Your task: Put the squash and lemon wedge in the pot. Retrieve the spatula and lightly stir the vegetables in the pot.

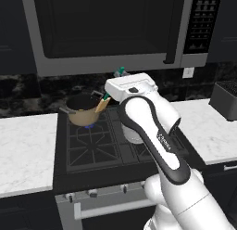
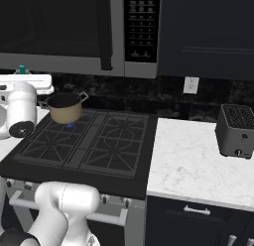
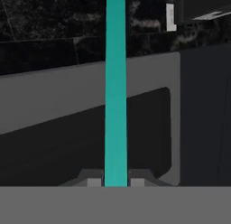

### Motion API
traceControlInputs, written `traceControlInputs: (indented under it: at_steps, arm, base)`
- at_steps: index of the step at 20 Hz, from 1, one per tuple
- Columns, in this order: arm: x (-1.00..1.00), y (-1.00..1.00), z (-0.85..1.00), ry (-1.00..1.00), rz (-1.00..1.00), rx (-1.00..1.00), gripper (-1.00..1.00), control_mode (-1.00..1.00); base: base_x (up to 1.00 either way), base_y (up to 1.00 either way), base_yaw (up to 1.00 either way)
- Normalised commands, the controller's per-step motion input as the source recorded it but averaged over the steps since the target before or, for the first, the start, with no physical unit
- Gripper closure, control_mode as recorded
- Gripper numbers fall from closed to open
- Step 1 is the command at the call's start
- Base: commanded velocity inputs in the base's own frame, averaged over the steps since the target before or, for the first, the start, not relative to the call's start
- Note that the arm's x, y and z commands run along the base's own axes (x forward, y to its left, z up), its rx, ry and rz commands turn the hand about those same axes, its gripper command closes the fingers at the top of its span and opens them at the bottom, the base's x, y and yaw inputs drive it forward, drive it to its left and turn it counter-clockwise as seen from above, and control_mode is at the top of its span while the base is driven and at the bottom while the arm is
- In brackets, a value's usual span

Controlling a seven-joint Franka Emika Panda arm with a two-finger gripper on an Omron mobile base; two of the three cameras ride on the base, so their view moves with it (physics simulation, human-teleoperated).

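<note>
We read the jaws as clamped on the teal handle of the spatula (image 3: 115,90): in the hand view the handle rises straight up from between the two finger tips, so the gripper (image 3: 115,181) pinches it at the handle end, leaving the whole length free as a lever for stirring. The light-orange blade shows as a sliver at the top edge of that view. In the left base view the blade end slants down outside the pot (image 1: 84,111), in front of its right side, while the teal handle end pokes up behind the white hand; the tool is held tilted, we judge so the blade can reach the dark inside over the grey rim without the hand crowding the pot. The pot sits on the rear left burner of the stove (image 1: 118,150), with a small blue flame visible beneath it, below the microwave (image 1: 111,29). We cannot make out the squash or the lemon wedge; the pot's inside is too dark to tell whether they lie there. Given the spatula is already in hand and at the pot, we judge the stirring step to be in hand. A toaster (image 2: 237,131) stands well apart on the right counter (image 2: 198,165), out of the working path.
</note>
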Motion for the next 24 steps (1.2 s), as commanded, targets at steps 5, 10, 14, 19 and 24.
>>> traceControlInputs:
  at_steps: [5,10,14,19,24]
  arm:
    - [0.02,-0.28,-0.03,-0.15,-0.03,0.09,1.0,-1.0]
    - [0.1,-0.14,0.0,-0.23,-0.02,0.06,1.0,-1.0]
    - [0.47,-0.16,-0.06,-0.09,-0.02,0.07,1.0,-1.0]
    - [0.46,-0.1,-0.32,0.0,0.0,0.11,1.0,-1.0]
    - [0.62,-0.01,-0.54,0.01,0.0,0.16,1.0,-1.0]
  base:
    - [0.0,0.0,0.0]
    - [0.0,0.0,0.0]
    - [0.0,0.0,0.0]
    - [0.0,0.0,0.0]
    - [0.0,0.0,0.0]
